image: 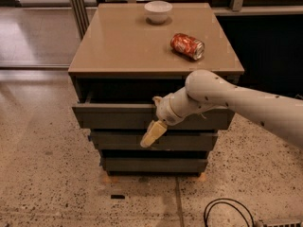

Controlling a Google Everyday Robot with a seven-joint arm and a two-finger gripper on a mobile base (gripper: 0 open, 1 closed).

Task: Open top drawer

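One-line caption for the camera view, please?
Gripper at the lower edge of the partly open top drawer; can and bowl above.

Likely an office or lab: speckled terrazzo floor [47, 174], metal-framed partition [77, 6], hand [152, 135] before a drawer cabinet [128, 41].

Dark grey-brown top drawer [113, 116], cream-yellow gripper [154, 129] at centre of the frame against its front, white arm [236, 100] with small dark dots, tan cabinet top [132, 41], white bowl [158, 9], red can [187, 46] with white markings, speckled beige floor [47, 183], black cable [227, 211] lower right

Tan cabinet top [128, 46], white bowl [158, 11], red can [187, 46], jaws below its front
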